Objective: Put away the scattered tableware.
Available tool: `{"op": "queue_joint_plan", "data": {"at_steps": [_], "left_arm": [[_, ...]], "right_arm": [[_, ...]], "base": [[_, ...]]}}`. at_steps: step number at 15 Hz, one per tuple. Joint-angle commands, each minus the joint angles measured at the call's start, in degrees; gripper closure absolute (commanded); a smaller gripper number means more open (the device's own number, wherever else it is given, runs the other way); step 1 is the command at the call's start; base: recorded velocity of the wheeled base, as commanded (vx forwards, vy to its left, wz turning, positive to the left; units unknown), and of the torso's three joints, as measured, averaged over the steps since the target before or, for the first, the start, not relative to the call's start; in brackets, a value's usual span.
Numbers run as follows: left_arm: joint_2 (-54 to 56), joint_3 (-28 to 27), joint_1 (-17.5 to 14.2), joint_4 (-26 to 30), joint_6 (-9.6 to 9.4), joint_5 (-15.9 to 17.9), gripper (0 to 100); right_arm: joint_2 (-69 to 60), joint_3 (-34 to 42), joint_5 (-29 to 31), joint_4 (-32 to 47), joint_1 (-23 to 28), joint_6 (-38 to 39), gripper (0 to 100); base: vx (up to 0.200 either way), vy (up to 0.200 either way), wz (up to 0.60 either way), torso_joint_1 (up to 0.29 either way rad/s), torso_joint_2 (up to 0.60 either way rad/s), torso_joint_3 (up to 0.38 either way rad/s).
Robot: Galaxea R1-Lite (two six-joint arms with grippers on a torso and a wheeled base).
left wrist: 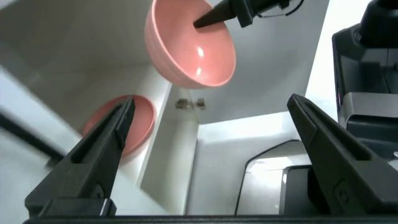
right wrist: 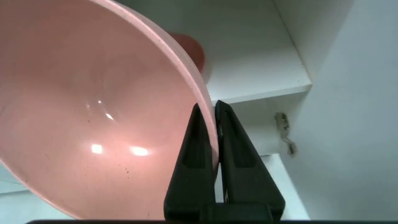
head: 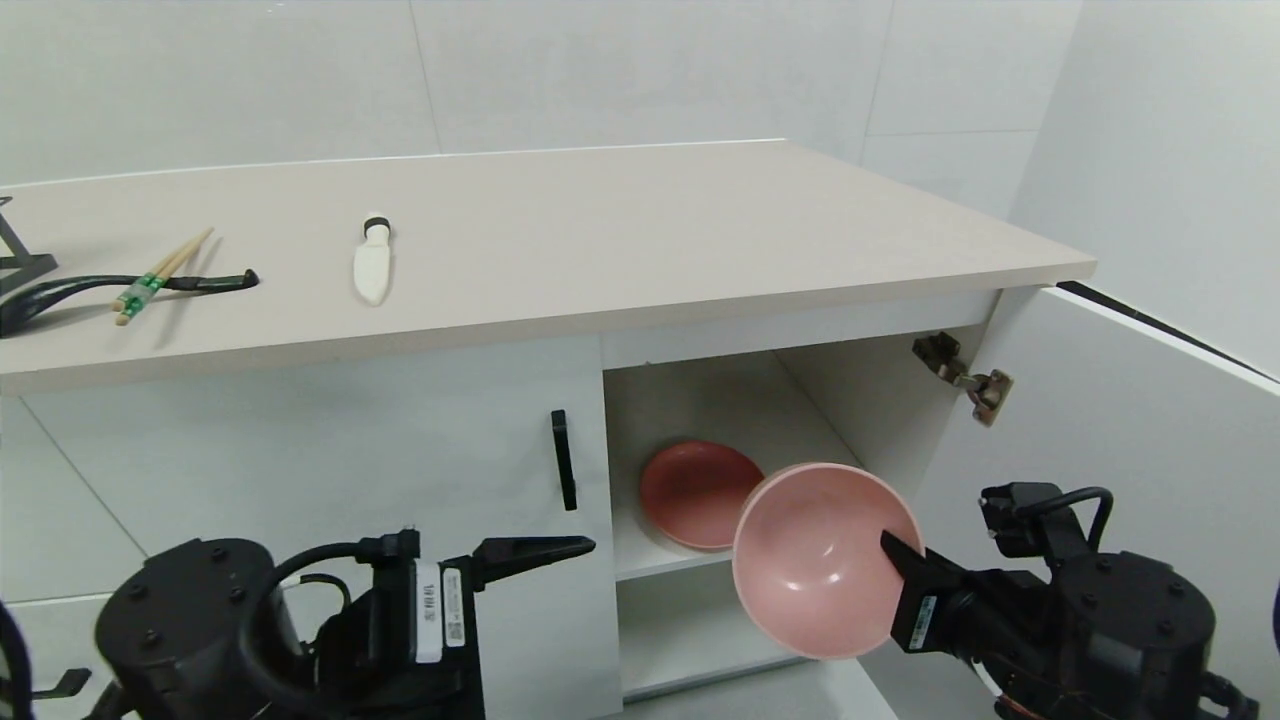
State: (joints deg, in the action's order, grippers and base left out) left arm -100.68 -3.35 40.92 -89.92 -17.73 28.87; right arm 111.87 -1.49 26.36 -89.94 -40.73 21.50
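Observation:
My right gripper (head: 893, 549) is shut on the rim of a pink bowl (head: 815, 560), held tilted in the air in front of the open cabinet; the same pink bowl (right wrist: 93, 124) has its rim pinched between the fingers (right wrist: 208, 121). A darker red dish (head: 697, 493) lies on the cabinet shelf (head: 650, 555) behind it. My left gripper (head: 540, 552) is low in front of the closed left door, open and holding nothing (left wrist: 208, 130). On the countertop lie chopsticks (head: 160, 270), a black ladle (head: 110, 287) and a white knife (head: 373, 262).
The right cabinet door (head: 1120, 400) stands swung open to the right, with a hinge (head: 965, 378) on the cabinet's side wall. The left door (head: 400, 450) is closed, with a black handle (head: 563, 459). A black rack's foot (head: 20, 255) shows at the counter's left edge.

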Motion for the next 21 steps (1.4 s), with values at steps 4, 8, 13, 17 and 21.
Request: {"op": "queue_joint_plan", "data": {"at_steps": [4,8,13,17,21], "left_arm": [[9.63,3.35,-1.46,-0.08,0.32,-0.48,0],[11.82,3.35,-3.39,-0.08,1.38,-0.65,0],[12.26,3.35,-3.48,-0.08,5.07,-0.65,0],[13.23,3.35,-3.48,-0.08,5.42,-0.65,0],[14.73,3.35,-3.48,-0.08,5.51,-0.65,0]], "right_arm": [[1.77,-1.24,0.01,-0.06,-4.1,2.31,100],[7.13,-3.87,-0.16,-0.06,-4.62,2.67,100],[9.15,-8.18,-0.6,-0.06,-3.13,2.58,100],[12.4,-14.6,-4.3,-0.06,-1.02,2.23,100],[15.04,-18.55,-6.93,-0.06,-0.23,-0.59,100]], "base": [[0.0,0.0,0.0,0.0,0.0,0.0],[0.0,0.0,0.0,0.0,0.0,0.0],[0.0,0.0,0.0,0.0,0.0,0.0],[0.0,0.0,0.0,0.0,0.0,0.0],[0.0,0.0,0.0,0.0,0.0,0.0]]}}
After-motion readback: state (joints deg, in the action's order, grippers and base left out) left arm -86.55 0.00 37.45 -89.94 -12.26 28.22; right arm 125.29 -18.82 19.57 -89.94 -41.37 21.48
